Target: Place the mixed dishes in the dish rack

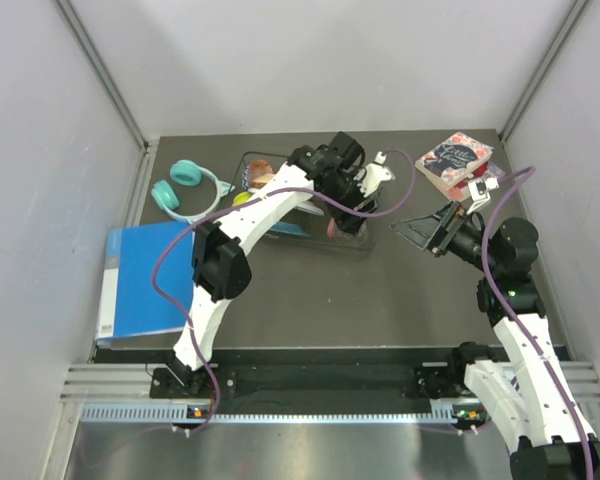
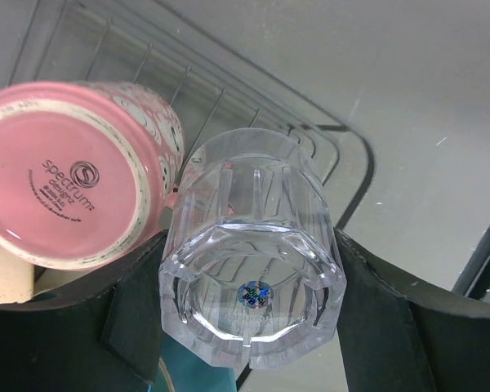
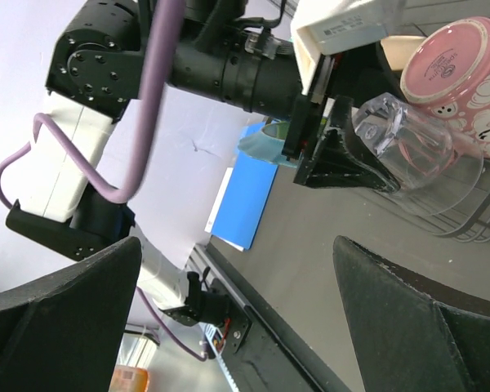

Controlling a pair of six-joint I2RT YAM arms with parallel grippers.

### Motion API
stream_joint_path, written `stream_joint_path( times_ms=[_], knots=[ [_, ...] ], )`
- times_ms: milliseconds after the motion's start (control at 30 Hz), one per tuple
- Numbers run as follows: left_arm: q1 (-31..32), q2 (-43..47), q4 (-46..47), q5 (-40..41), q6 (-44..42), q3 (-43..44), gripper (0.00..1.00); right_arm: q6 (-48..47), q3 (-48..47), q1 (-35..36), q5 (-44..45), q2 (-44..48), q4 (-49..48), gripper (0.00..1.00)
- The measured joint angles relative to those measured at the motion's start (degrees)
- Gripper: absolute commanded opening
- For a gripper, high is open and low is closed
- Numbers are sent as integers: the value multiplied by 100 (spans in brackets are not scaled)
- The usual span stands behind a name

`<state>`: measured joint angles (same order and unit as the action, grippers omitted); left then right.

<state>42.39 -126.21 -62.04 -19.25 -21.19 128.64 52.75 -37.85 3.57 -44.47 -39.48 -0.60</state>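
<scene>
Glass (image 2: 253,269) is clear, faceted, beside pink mug (image 2: 65,175).

Teal cat-ear headphones (image 1: 185,188) lie on the dark counter (image 1: 330,290), well to the left of the left pincer (image 1: 352,210). A blue folder (image 1: 145,280) lies flat farther left, nearer the arm bases. Floral-covered books (image 1: 455,160) sit stacked just beyond the right pincer (image 1: 425,232).

left claw (image 2: 253,314) clamped on clear glass (image 2: 253,237) | right claw (image 3: 241,327) gaping, aloft
</scene>
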Motion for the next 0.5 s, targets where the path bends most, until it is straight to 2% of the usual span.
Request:
stream_joint_path(
  times_ms=[500],
  knots=[
    [11, -168, 496, 136, 153, -439, 0, 33, 111, 0, -2, 2, 7, 100]
  ],
)
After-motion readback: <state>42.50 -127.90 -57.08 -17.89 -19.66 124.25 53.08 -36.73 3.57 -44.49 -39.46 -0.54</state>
